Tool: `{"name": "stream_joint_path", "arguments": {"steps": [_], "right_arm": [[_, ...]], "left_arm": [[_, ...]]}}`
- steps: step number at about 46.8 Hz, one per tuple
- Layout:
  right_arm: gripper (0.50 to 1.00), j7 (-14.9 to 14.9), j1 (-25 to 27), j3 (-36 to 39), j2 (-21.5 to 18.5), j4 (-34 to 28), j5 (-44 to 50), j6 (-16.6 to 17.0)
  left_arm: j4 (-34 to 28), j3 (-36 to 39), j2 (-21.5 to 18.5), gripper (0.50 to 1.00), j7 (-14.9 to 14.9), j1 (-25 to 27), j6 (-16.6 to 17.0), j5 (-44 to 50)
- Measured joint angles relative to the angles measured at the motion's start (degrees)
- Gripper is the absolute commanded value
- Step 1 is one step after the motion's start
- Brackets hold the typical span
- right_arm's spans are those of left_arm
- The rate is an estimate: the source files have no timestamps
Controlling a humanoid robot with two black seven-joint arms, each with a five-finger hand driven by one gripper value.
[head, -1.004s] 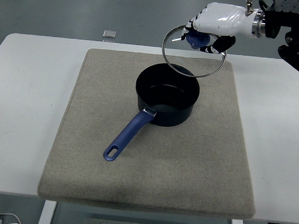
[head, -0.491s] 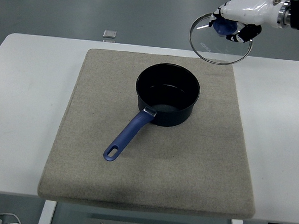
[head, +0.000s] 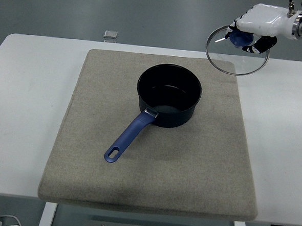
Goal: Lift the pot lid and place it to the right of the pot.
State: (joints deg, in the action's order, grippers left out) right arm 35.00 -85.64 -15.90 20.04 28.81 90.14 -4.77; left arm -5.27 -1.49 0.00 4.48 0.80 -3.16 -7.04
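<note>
A dark blue pot [head: 168, 95] with a long blue handle [head: 130, 136] stands uncovered near the middle of the grey mat [head: 88, 140]. Its handle points toward the near left. My right hand [head: 250, 34], white with black finger joints, comes in from the upper right and is shut on the blue knob of the glass lid [head: 237, 59]. The lid hangs tilted in the air over the mat's far right corner, up and to the right of the pot. My left arm is out of view.
The mat lies on a white table [head: 283, 126]. A small grey square object [head: 110, 34] lies beyond the table's far edge, left of centre. White tabletop shows on both sides of the mat.
My right hand has carried the lid from just above the pot's far rim up and away to the right, then slightly lower; the pot has stayed put.
</note>
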Motion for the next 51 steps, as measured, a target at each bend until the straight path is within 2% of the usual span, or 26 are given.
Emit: {"name": "stream_joint_path", "arguments": {"steps": [51], "right_arm": [[0.5,0.0,6.26,-0.26,-0.43,-0.19,-0.32,-1.54]], "left_arm": [[0.0,0.0,0.0,1.0,0.0,-0.01,0.0,0.0]]}}
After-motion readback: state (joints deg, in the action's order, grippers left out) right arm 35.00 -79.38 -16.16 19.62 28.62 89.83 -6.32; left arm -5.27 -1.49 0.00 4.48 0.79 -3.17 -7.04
